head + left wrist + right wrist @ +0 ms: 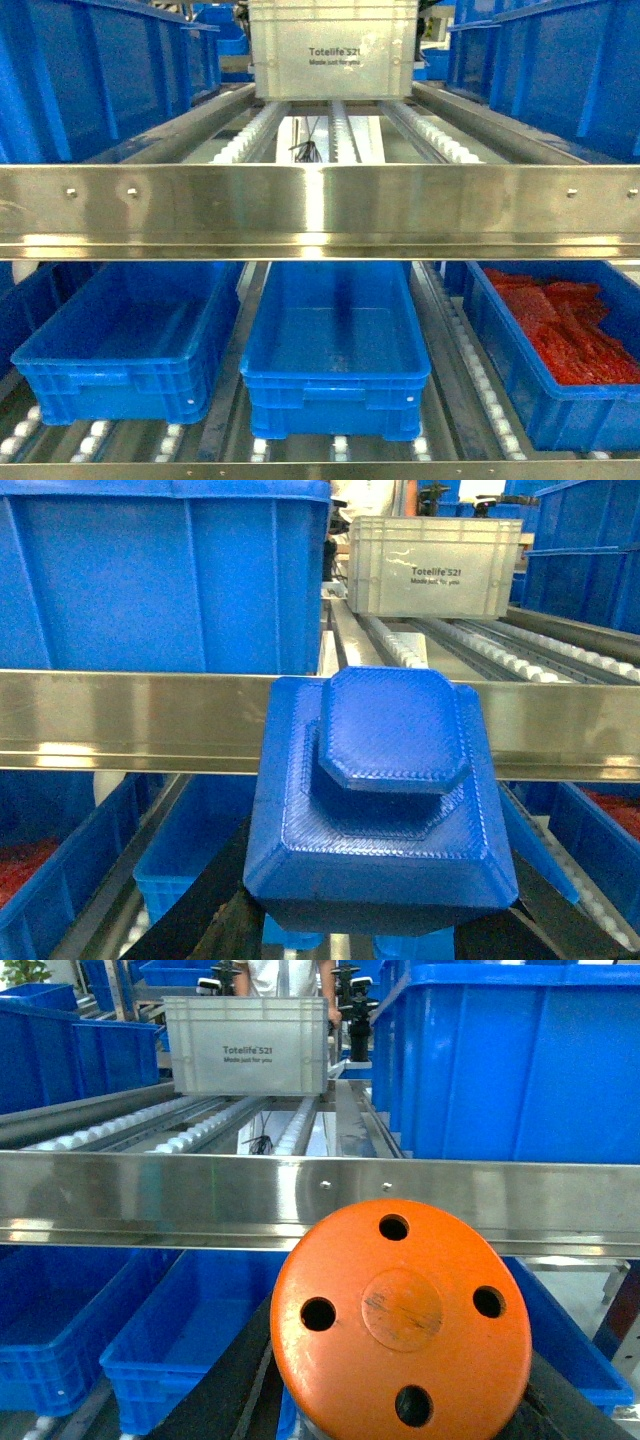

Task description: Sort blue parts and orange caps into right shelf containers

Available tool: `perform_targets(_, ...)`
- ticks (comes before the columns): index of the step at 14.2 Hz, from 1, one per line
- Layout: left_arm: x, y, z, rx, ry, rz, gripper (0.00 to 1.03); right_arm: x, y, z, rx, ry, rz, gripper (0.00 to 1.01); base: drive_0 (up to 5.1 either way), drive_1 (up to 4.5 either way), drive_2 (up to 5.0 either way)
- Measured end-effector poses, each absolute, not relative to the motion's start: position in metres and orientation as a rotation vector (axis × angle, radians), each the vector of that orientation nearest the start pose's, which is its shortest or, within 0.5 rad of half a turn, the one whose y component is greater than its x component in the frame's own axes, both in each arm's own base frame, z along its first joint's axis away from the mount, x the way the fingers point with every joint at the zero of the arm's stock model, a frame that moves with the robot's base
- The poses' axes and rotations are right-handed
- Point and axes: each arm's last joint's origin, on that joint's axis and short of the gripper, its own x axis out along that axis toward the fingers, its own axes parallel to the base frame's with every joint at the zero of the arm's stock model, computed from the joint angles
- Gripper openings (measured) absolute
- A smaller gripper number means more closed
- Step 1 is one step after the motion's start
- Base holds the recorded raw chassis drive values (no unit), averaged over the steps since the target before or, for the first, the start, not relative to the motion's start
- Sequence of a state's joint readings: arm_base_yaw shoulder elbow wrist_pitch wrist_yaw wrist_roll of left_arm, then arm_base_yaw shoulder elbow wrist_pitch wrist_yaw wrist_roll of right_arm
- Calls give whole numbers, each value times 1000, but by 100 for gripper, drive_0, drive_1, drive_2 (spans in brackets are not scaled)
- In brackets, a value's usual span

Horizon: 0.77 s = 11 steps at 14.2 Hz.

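Note:
A blue part point(385, 790), a stepped block with cut corners, fills the left wrist view; my left gripper point(380, 925) is shut on it, its black fingers point(215, 905) showing at both sides. In the right wrist view, my right gripper point(400, 1415) is shut on a round orange cap point(400, 1310) with several holes. Both are held in front of the steel shelf rail point(320, 210). Below the rail stand three bright-blue containers: left point(60, 365), middle point(335, 385), and right point(530, 400), the last holding red-orange pieces point(570, 325). Neither gripper shows in the head view.
A whitish lettered crate point(330, 50) sits on the upper roller lanes point(340, 130). Tall blue bins flank it at left point(90, 70) and right point(560, 70). The lower containers rest on white rollers point(340, 445).

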<state>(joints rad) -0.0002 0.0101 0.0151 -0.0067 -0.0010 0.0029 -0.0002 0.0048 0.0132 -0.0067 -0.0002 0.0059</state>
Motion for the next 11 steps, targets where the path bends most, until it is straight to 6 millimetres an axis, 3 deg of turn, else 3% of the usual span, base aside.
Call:
perform_targets(9,97,0,167,3,2,1,43,97,0,167,6,-1,0,42,-499,246,246)
perform_targets(11,97,0,167,2,1,8,43,97,0,167,6,-6,5,42,0,0,0)
